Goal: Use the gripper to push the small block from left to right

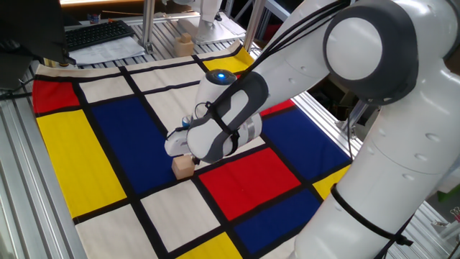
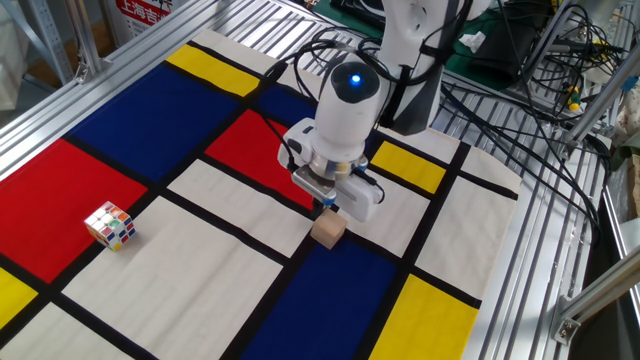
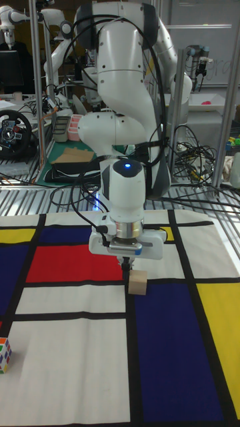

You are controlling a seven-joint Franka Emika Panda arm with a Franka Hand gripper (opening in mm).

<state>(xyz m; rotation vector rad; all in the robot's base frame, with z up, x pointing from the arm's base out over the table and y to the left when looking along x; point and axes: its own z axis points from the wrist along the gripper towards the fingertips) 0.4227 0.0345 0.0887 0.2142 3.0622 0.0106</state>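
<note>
Big white robot arm (image 3: 123,73) bent low over a cloth (image 2: 210,270) of red, blue, yellow and white squares. Gripper (image 3: 127,266) pointing straight down, its thin black tip right beside the small block (image 3: 137,283), on the block's left in the tall view. Touching or not: cannot tell. Open or closed: closed, only one dark tip showing. Small block (image 2: 327,232) sitting on a black line, where a white square meets a blue one. Colourful puzzle cube (image 2: 110,225) far off, near a red square.
</note>
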